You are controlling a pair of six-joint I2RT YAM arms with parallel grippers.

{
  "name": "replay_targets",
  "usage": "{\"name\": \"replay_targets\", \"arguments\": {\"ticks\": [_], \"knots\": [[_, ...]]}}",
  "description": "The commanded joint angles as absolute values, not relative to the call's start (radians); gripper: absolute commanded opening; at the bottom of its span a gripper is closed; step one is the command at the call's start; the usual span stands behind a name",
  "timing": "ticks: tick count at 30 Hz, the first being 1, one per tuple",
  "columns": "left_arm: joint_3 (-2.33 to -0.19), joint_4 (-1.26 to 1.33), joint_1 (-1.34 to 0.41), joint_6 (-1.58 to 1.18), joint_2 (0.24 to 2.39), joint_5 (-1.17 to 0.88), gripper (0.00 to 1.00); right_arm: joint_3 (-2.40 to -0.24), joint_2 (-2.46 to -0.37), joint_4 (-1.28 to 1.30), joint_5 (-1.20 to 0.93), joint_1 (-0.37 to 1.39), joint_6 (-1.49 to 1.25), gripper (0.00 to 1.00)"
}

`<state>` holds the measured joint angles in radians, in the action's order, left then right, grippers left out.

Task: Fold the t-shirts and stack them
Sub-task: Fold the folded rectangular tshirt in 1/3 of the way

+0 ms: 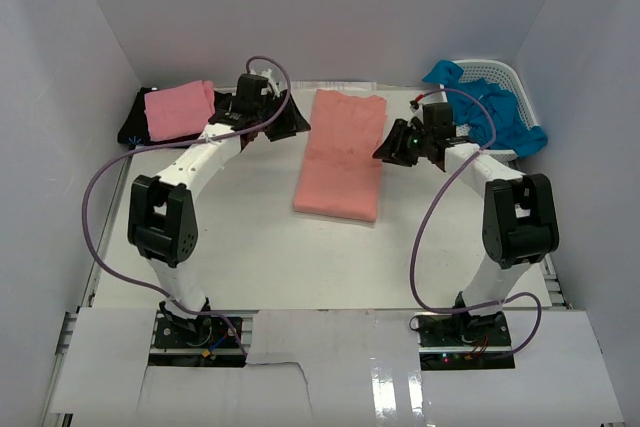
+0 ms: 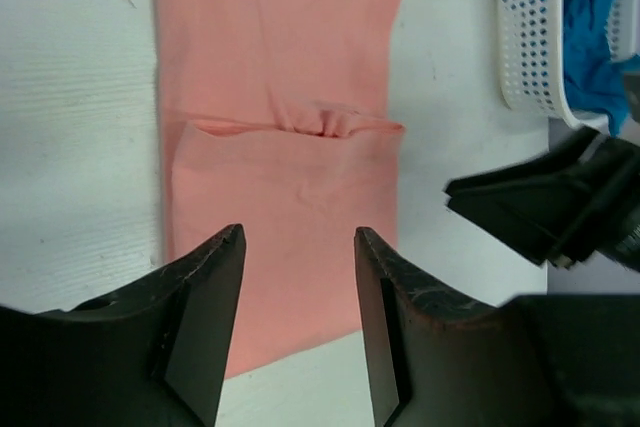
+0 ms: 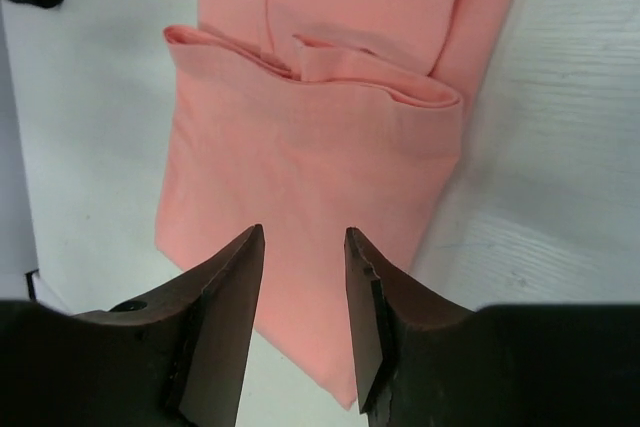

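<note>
The salmon-coral t-shirt (image 1: 340, 152) lies in the middle of the table, folded into a long strip with its near end doubled over. My left gripper (image 1: 297, 125) hovers open and empty at its far left edge. My right gripper (image 1: 384, 152) hovers open and empty at its right edge. In the left wrist view the open gripper (image 2: 300, 237) is above the shirt (image 2: 280, 147). In the right wrist view the open gripper (image 3: 305, 232) is above the shirt. A folded lighter pink shirt (image 1: 180, 110) lies on a black shirt (image 1: 133, 125) at the back left.
A white lattice basket (image 1: 508, 75) at the back right holds bright blue shirts (image 1: 495, 112), some hanging over its rim. It also shows in the left wrist view (image 2: 530, 37). White walls close in the table on three sides.
</note>
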<state>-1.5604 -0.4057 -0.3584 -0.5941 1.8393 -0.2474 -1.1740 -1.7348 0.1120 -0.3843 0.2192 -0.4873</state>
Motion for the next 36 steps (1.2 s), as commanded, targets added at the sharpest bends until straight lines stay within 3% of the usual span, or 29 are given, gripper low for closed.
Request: {"name": "replay_targets", "arguments": {"ticks": [1, 3, 5, 6, 9, 12, 13, 21, 36], "knots": [[-1.416, -0.304, -0.368, -0.584, 1.766, -0.403, 0.57, -1.164, -1.793, -0.011, -0.554, 0.241, -0.531, 0.44], [-1.327, -0.235, -0.376, -0.594, 1.758, -0.498, 0.55, -1.17, -1.839, -0.069, -0.642, 0.252, -0.555, 0.37], [-1.275, -0.154, -0.386, -0.6, 1.749, -0.56, 0.54, -1.189, -1.871, -0.127, -0.687, 0.265, -0.59, 0.12], [-1.226, -0.126, -0.393, -0.606, 1.747, -0.619, 0.52, -1.209, -1.902, -0.143, -0.724, 0.271, -0.601, 0.08], [-1.169, -0.052, -0.42, -0.604, 1.75, -0.696, 0.45, -1.253, -1.953, -0.161, -0.755, 0.304, -0.621, 0.08], [-1.152, -0.014, -0.445, -0.597, 1.766, -0.735, 0.2, -1.281, -2.003, -0.179, -0.773, 0.334, -0.644, 0.08], [-1.147, -0.009, -0.452, -0.597, 1.775, -0.748, 0.17, -1.282, -2.028, -0.222, -0.784, 0.344, -0.659, 0.08], [-1.124, 0.084, -0.494, -0.594, 1.79, -0.804, 0.14, -1.304, -2.134, -0.334, -0.831, 0.362, -0.753, 0.08], [-0.988, 0.322, -0.537, -0.603, 1.985, -0.747, 0.12, -1.355, -2.243, -0.305, -0.795, 0.362, -0.716, 0.08]]}}
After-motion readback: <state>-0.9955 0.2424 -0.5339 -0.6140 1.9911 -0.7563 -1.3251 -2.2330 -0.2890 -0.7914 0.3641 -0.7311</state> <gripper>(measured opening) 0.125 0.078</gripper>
